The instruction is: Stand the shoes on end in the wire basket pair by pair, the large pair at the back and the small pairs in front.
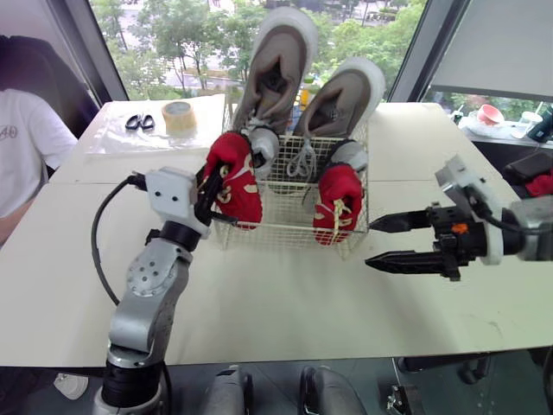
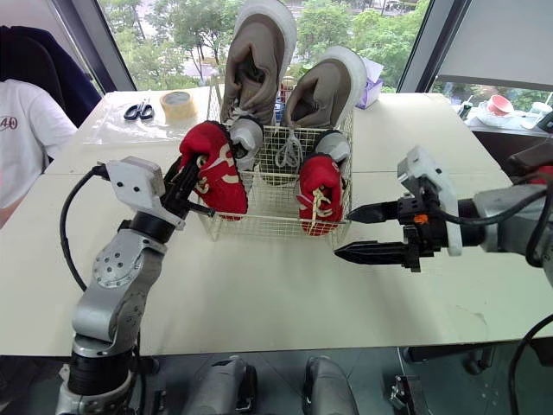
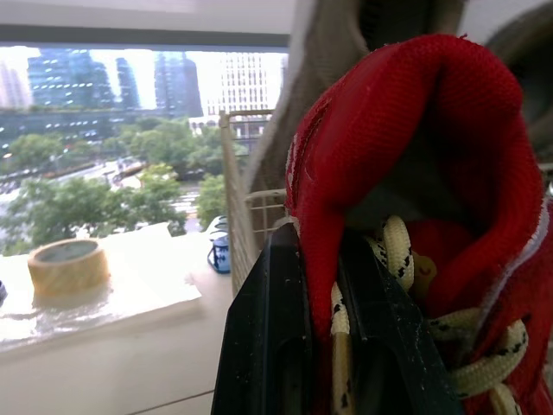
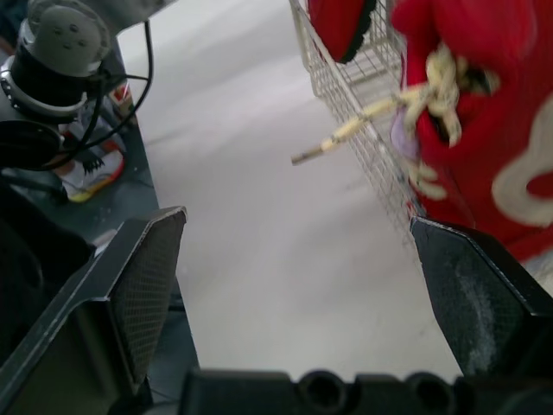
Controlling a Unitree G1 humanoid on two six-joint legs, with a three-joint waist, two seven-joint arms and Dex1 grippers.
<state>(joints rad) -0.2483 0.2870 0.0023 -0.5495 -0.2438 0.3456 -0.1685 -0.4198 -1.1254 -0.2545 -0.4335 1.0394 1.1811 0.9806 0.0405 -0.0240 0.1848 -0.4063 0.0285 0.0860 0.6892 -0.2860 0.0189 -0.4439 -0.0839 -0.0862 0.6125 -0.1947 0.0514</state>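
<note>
A white wire basket [image 1: 289,232] stands mid-table. Two large grey shoes [image 1: 275,65] [image 1: 346,97] stand on end at its back. One small red shoe [image 1: 338,202] stands in the front right corner, its lace hanging through the wire. My left gripper [image 1: 210,192] is shut on the collar of the other red shoe [image 1: 235,178], held at the basket's front left corner, over the rim. In the left wrist view the fingers [image 3: 268,346] pinch the red fabric [image 3: 415,156]. My right gripper [image 1: 384,242] hovers open, right of the basket, holding nothing.
A roll of tape [image 1: 179,117] and black scissors [image 1: 139,122] lie on a plastic sheet at the back left. A person in a white shirt [image 1: 22,147] sits at the left edge. Bowls and cups [image 1: 491,113] sit on a side surface at the far right.
</note>
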